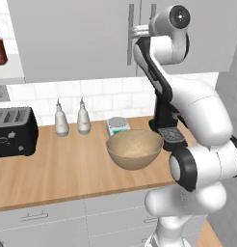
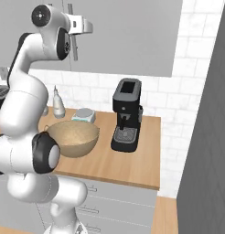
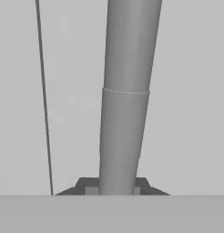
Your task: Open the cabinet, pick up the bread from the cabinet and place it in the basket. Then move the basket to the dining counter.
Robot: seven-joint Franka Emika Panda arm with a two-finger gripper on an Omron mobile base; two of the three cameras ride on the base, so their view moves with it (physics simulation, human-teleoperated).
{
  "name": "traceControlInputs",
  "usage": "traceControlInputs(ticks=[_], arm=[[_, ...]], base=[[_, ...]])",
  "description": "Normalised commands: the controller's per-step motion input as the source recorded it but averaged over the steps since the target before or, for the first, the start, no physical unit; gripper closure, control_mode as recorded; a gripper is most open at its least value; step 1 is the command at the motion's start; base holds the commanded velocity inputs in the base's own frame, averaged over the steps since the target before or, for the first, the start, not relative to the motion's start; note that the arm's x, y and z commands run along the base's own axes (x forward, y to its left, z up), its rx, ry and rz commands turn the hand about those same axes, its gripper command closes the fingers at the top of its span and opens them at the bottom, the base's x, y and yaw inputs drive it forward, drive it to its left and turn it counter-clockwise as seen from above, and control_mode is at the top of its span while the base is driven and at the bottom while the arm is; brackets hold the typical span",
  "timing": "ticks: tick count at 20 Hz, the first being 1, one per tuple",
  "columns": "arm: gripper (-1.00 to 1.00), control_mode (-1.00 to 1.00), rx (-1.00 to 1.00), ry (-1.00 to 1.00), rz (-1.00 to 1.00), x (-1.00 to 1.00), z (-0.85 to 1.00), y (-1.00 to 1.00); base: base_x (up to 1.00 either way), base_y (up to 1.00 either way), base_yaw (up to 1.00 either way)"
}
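Clamped on the cabinet's bar handle, doors shut.

Gripper [image 3: 113, 189] closed tight around the vertical metal handle [image 3: 125, 91], the bar running up between the two dark fingertips [image 3: 86, 186] and filling the gap between them; in the left base view, hand [image 1: 139, 33] reaching sideways onto the handle [image 1: 130, 34] near the seam where the two doors meet. Cabinet [image 1: 72, 38] flat and light grey, both doors flush, nothing of the inside on show, so bread's place impossible to tell. Basket [image 1: 135, 148] round and tan, resting on the wood worktop [image 1: 62, 169] below the cabinet, near the front edge, just beside a small scale [image 1: 118, 125] and left of the black coffee machine [image 2: 127, 114]. Toaster [image 1: 14, 131] far to the left, two white bottles [image 1: 70, 118] between it and the basket.
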Motion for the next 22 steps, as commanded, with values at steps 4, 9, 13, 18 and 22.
traceControlInputs(ticks=[4,9,13,18,22], arm=[[1.0,-1.0,0.01,-0.01,0.0,-0.82,-0.05,-0.41],[1.0,-1.0,0.08,0.13,0.09,-1.0,0.04,-0.89],[1.0,-1.0,0.02,0.3,0.1,-1.0,0.17,-0.9],[1.0,-1.0,0.09,0.18,0.13,-1.0,-0.03,-1.0],[1.0,-1.0,0.2,-0.14,0.06,-1.0,-0.55,-1.0]], base=[[0.0,0.0,0.0],[0.0,0.0,0.0],[0.0,0.0,0.0],[0.0,0.0,0.0],[0.0,0.0,0.0]])
